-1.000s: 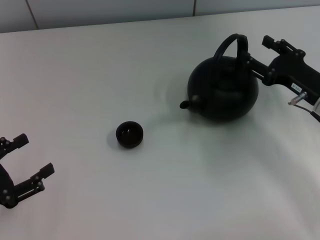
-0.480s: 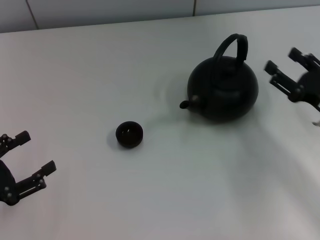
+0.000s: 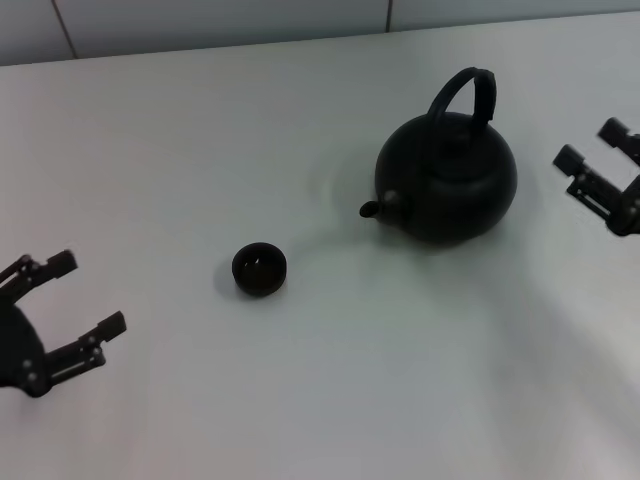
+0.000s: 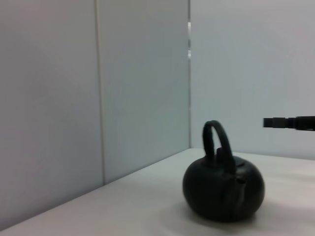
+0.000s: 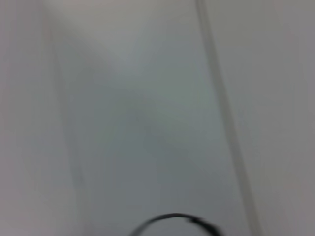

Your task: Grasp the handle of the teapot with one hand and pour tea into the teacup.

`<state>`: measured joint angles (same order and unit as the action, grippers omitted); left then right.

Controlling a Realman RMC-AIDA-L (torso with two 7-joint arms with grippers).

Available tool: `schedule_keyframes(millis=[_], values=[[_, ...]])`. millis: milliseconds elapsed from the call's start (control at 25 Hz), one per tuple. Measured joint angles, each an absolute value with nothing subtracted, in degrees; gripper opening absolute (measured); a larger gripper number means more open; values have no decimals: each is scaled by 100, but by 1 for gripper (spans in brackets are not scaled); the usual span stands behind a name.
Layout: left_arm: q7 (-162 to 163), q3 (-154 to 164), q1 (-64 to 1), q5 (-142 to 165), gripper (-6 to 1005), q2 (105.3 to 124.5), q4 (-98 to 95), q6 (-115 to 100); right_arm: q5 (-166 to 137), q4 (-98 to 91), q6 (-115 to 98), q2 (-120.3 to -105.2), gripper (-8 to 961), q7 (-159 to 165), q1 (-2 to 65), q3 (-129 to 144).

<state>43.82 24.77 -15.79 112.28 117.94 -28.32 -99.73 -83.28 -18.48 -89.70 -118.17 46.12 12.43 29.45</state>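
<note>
The black teapot (image 3: 447,185) stands upright on the white table, right of centre, with its short spout pointing left toward the teacup (image 3: 259,268). Its arched handle (image 3: 465,92) rises free, with nothing holding it. My right gripper (image 3: 588,143) is open at the right edge, a short way right of the teapot and not touching it. Open as well, my left gripper (image 3: 90,292) hovers at the lower left, left of the teacup. The left wrist view shows the teapot (image 4: 224,192) and handle (image 4: 216,140) from the side. A dark arc (image 5: 172,220) shows in the right wrist view.
The white table (image 3: 300,140) runs back to a pale panelled wall (image 3: 200,20). In the left wrist view, a finger of the right gripper (image 4: 288,122) pokes in beyond the teapot, at about the height of the handle's top.
My right gripper was at the teapot's handle a second ago and has drawn back to the right, clear of it. The left gripper shifted slightly right. Teapot and teacup stayed put.
</note>
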Motion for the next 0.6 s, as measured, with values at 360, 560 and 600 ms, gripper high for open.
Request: schedule_keyframes(millis=[360, 560, 600], values=[[5891, 3290, -2705, 11740, 860, 11287, -2901, -9771, -11351, -3541, -10185, -11398, 742, 6690, 1878, 2996], [6657, 3557, -3324, 12415, 860, 11105, -3056, -9640, -12373, -3810, -10190, -11236, 742, 7006, 2400, 2994], [6764, 3571, -3398, 12555, 860, 11132, -3193, -9621, -12435, -3820, -10181, -11210, 742, 7017, 2470, 2993]])
